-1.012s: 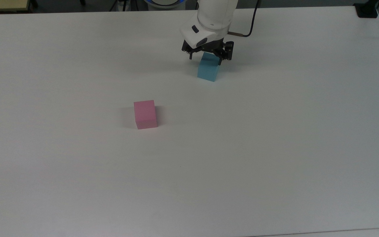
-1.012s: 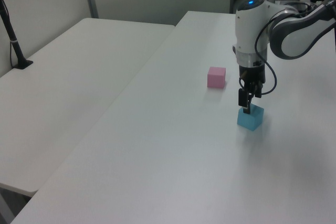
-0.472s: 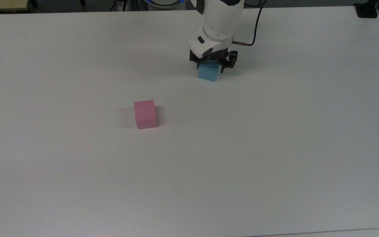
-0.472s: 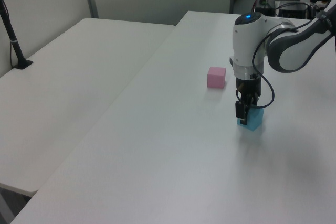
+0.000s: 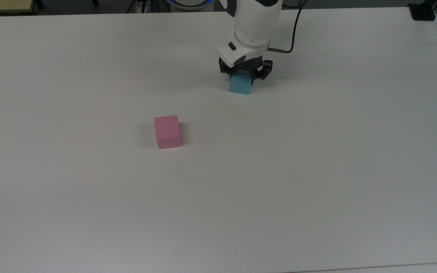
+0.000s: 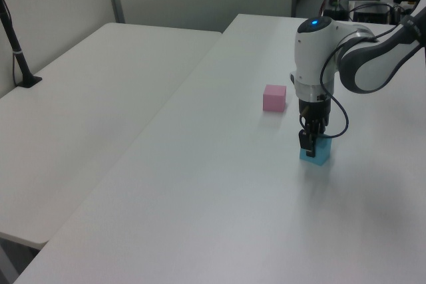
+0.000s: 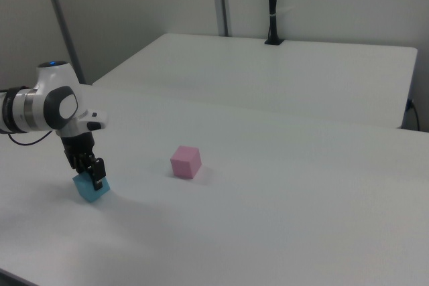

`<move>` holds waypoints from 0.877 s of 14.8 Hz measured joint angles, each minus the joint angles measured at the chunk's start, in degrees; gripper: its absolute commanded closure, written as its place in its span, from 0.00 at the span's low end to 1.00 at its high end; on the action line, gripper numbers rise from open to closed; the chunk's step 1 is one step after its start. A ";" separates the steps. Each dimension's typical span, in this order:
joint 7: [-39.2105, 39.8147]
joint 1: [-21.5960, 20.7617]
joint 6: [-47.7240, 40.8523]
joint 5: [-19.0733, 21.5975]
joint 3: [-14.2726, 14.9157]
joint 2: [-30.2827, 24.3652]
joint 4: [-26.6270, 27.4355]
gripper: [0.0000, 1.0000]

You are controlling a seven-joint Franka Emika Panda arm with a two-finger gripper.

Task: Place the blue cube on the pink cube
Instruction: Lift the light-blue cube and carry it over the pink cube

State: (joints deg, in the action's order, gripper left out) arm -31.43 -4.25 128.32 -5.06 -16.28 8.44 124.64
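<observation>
The light blue cube (image 5: 240, 86) rests on the white table (image 5: 317, 170) toward the top view's far side, also seen in the left view (image 6: 318, 153) and the right view (image 7: 88, 191). My gripper (image 5: 241, 78) comes straight down over it, one finger pressed to each side, shut on the cube. The black gripper hides part of the cube's top in the top view. The pink cube (image 5: 167, 131) stands alone, nearer the camera and toward the top view's left of the blue one, untouched (image 6: 274, 98) (image 7: 186, 161).
A second white table (image 6: 100, 84) adjoins this one, with a black post (image 6: 16, 44) clamped at its edge. A black clamp (image 5: 423, 11) sits at the top view's far right corner. A dark cable (image 5: 290, 30) loops beside the wrist.
The gripper came down from just above the blue cube until its fingers were beside it, then the fingers drew in against the cube's sides. Both cubes stayed in place.
</observation>
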 measured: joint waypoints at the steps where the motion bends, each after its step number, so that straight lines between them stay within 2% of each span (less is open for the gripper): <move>1: 0.03 0.00 0.00 -0.08 0.05 -0.03 -0.04 0.90; 4: 3.00 0.24 -2.26 -0.23 1.13 -0.99 -2.41 0.89; 5: 5.20 0.27 -6.66 0.00 2.30 -1.45 -5.42 0.89; 8: 14.31 0.39 -20.88 4.82 6.77 -2.52 -16.99 0.88; 10: 17.79 0.39 -25.53 5.15 8.71 -2.73 -20.63 0.86; 13: 23.09 0.39 -27.29 5.19 12.46 -2.71 -23.34 0.86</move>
State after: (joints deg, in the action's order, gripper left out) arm -8.34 -3.87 101.04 0.13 -3.82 5.73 101.30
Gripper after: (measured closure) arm 0.419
